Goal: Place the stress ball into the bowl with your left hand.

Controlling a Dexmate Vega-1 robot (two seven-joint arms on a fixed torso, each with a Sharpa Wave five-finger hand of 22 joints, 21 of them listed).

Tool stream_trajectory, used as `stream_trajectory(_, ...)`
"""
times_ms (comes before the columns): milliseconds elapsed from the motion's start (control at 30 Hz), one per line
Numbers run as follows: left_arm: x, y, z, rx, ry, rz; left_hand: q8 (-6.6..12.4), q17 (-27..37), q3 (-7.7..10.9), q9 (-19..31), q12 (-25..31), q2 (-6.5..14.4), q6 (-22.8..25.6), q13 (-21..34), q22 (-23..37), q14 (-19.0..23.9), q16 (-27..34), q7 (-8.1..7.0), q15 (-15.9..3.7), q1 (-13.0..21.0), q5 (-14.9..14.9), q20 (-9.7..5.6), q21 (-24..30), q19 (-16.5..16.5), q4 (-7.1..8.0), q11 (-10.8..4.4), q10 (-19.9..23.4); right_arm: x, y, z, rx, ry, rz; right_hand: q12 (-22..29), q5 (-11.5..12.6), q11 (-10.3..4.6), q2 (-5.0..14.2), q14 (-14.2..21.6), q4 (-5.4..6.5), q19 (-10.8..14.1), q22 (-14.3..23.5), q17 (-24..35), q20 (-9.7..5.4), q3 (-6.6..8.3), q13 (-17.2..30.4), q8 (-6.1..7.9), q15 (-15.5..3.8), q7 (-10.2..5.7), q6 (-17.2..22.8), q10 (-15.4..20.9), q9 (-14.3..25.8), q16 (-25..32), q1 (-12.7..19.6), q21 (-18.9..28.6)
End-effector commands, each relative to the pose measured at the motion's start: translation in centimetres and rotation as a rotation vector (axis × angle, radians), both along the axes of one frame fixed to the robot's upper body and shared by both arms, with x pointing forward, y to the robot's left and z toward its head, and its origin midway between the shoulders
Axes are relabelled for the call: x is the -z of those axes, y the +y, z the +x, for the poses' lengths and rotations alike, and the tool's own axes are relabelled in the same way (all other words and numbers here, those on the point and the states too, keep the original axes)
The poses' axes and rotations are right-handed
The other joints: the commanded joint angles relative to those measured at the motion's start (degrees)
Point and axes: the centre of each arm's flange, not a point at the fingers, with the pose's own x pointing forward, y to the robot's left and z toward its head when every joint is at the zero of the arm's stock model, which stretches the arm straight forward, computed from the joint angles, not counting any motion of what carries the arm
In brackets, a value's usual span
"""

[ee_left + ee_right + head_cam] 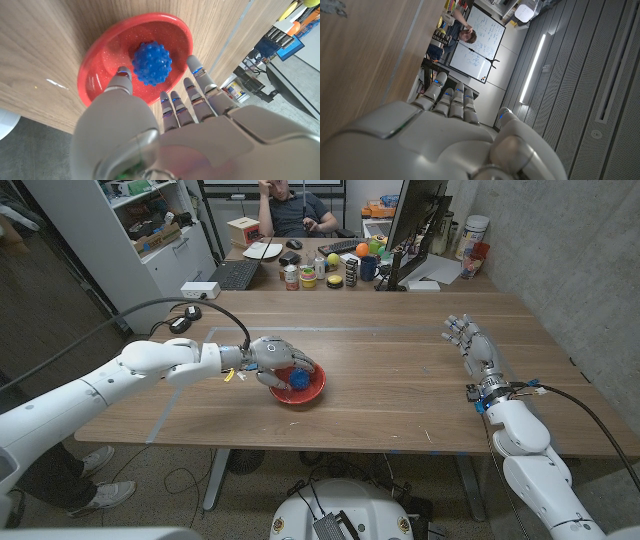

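The left hand [272, 360] hung over the near-left part of the bowl [312, 390], its fingers [196, 75] partly open, gripping nothing. In the left wrist view the same hand [165, 125] showed from behind, its fingertips reaching toward the bowl [95, 65] while the thumb tip lay close to the ball [151, 62] without clearly touching it. The ball [300, 379], blue and covered in small bumps, sat inside the red bowl, near its middle, free of the hand. The bowl stood on the wooden table [380, 340], left of the table's centre and toward the robot's side.

The right hand [470, 342] was well apart from all this, over the right side of the table, its fingers straight and held close together, pointing away from the robot, holding nothing. It was not touching the tabletop. The right wrist view gave the palm side of that hand [445, 135] with its fingers side by side, and the table [365, 55] running past it.

Beyond the table's far edge stood a second desk [330, 265] with a keyboard [233, 275], a monitor [415, 220], and a scatter of small jars and coloured items. A person [290, 210] sat behind that desk, one arm raised to the head. A shelving unit [150, 230] stood at the far left.
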Motion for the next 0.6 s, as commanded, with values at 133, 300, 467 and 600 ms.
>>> stream_trajectory(133, -1.5, 0.5, -0.9, 0.049, -0.028, -0.07, 0.57, 0.1, -0.69, 0.1, 0.7, -0.2, 0.2, 0.1, 0.0, -0.3, 0.4, 0.24, -6.56, -1.0, 0.6, -0.11, -0.5, -0.5, 0.24, 0.11, 0.4, 0.0, 0.1, 0.2, 0.0, 0.002, 0.0, -0.1, 0.3, -0.28, 1.67, 0.3, -0.11, 0.7, 0.2, 0.0, -2.68, 0.33, 0.1, -0.04, -0.07, -0.11, 0.6, 0.5, 0.1, -0.1, -0.6, -0.2)
stream_trajectory(300, -2.5, 0.7, -1.4, 0.08, -0.045, -0.111, 0.64, 0.0, -0.98, 0.1, 0.7, -0.3, 0.2, 0.0, 0.0, -0.6, 0.3, 0.25, -6.53, -1.2, 0.8, 0.1, -0.9, -1.0, 0.39, 0.12, 0.1, 0.1, 0.0, 0.3, -0.002, 0.003, 0.002, -0.1, 0.3, -0.25, 1.64, 0.3, -0.11, 0.7, 0.2, 0.0, -2.71, 0.33, 0.1, -0.04, -0.12, -0.13, 0.6, 0.6, 0.1, -0.2, -0.6, -0.2)
stream_trajectory(467, -3.2, 0.9, -1.8, 0.102, -0.053, -0.143, 0.57, 0.0, -1.4, 0.1, 0.7, -0.3, -0.1, -0.1, 0.0, -1.5, 0.1, 0.58, -6.18, -1.6, 1.0, 0.53, -1.4, -1.5, 0.62, 0.35, 0.0, 0.2, 0.0, 0.5, -0.004, 0.002, 0.005, -0.1, 0.3, -0.17, 1.64, 0.2, -0.09, 0.7, 0.2, 0.0, -2.71, 0.33, 0.1, -0.06, -0.14, -0.12, 0.6, 0.6, 0.1, -0.2, -0.6, -0.4)
stream_trajectory(600, -3.5, 1.1, -1.9, 0.114, -0.053, -0.163, 0.34, -0.1, -1.85, 0.1, 0.7, -0.5, -0.9, -0.1, 0.0, -2.2, 0.0, 0.85, -5.86, -2.0, 1.3, 0.58, -1.9, -1.8, 0.81, 0.37, -0.4, 0.3, 0.0, 0.6, -0.004, 0.003, 0.006, -0.1, 0.3, -0.12, 1.63, 0.2, -0.08, 0.7, 0.2, 0.0, -2.69, 0.33, 0.1, -0.06, -0.15, -0.11, 0.6, 0.6, 0.1, -0.2, -0.6, -0.4)
